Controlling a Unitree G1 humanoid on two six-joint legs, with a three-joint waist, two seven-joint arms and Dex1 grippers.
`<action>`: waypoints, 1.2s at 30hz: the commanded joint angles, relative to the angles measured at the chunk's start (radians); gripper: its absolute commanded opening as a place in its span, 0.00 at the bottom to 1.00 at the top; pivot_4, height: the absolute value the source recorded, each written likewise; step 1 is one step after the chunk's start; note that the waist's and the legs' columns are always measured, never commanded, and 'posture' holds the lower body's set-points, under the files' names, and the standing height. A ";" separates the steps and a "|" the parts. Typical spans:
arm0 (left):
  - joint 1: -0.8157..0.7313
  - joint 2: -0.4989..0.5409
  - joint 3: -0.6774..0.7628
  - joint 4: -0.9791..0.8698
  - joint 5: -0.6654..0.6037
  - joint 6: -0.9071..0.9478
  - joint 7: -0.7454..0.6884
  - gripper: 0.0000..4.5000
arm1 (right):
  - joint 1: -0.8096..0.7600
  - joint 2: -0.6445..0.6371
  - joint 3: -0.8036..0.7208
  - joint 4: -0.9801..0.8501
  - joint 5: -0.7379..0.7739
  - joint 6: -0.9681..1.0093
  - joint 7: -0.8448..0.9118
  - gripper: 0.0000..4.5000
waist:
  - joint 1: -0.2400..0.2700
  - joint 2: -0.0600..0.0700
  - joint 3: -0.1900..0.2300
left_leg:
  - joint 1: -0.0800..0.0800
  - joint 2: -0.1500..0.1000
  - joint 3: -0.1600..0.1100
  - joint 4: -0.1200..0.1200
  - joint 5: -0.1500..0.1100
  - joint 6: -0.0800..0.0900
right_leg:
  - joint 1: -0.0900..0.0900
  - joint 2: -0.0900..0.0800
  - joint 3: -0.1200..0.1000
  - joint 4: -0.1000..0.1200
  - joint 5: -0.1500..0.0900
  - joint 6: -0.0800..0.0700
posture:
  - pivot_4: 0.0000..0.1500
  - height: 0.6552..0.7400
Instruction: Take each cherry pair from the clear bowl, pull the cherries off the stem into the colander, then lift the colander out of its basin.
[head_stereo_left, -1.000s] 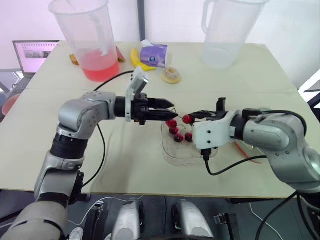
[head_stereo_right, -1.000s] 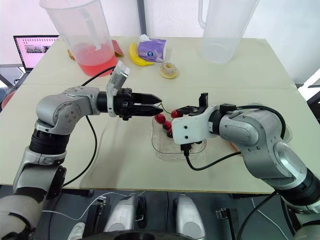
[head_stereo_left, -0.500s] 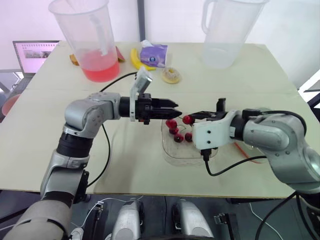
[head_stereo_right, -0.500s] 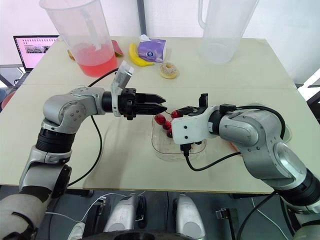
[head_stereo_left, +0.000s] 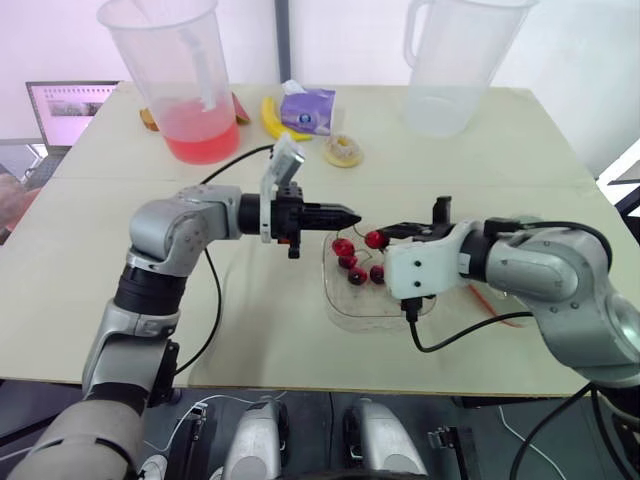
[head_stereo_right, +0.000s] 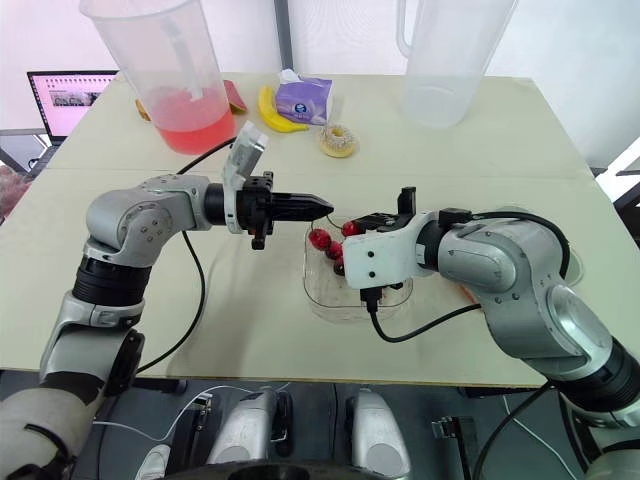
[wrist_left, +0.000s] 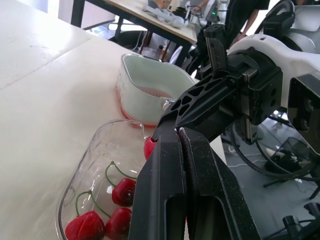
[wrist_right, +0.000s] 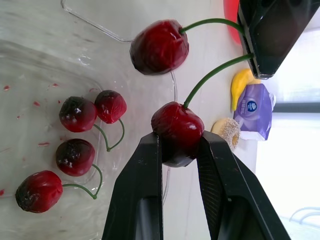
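A cherry pair hangs above the clear bowl. My left gripper is shut on the two green stems, seen up close at the left gripper. My right gripper is shut on one cherry of the pair. The other cherry dangles free just beside it, over the bowl's far-left rim. Several more stemmed cherries lie in the bowl. The red basin with the white colander inside stands just beyond the bowl, mostly hidden behind my right arm in the eye views.
At the table's back stand a pitcher of red liquid and an empty pitcher. Between them lie a banana, a purple tissue pack and a doughnut. A laptop sits far left.
My left gripper moved right toward the right gripper, then went from open to shut on the stems. The right gripper held still with its cherry.
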 joint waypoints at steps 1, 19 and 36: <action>-0.009 -0.002 0.022 -0.030 -0.014 -0.005 0.001 0.01 | -0.009 0.012 -0.039 -0.045 0.007 0.012 0.003 0.12 | 0.000 0.000 0.000 | 0.000 0.000 0.000 0.000 0.000 0.000 | 0.000 0.000 0.000 0.000 0.000 0.000 | 1.00 1.00; -0.038 0.146 -0.061 -0.054 0.142 -0.293 -0.244 0.00 | -0.279 0.143 -0.279 0.017 0.620 0.949 0.146 0.83 | 0.001 0.000 0.000 | 0.001 0.000 0.000 -0.002 -0.002 0.004 | 0.000 -0.001 0.000 0.000 0.000 -0.001 | 1.00 1.00; -0.001 0.153 -0.041 -0.162 0.117 -0.257 -0.209 0.00 | -0.357 0.248 -0.185 0.131 0.803 0.998 -0.078 0.78 | -0.001 0.000 0.000 | 0.001 0.000 0.000 -0.002 -0.003 0.006 | 0.000 -0.001 0.000 0.000 0.000 0.000 | 1.00 1.00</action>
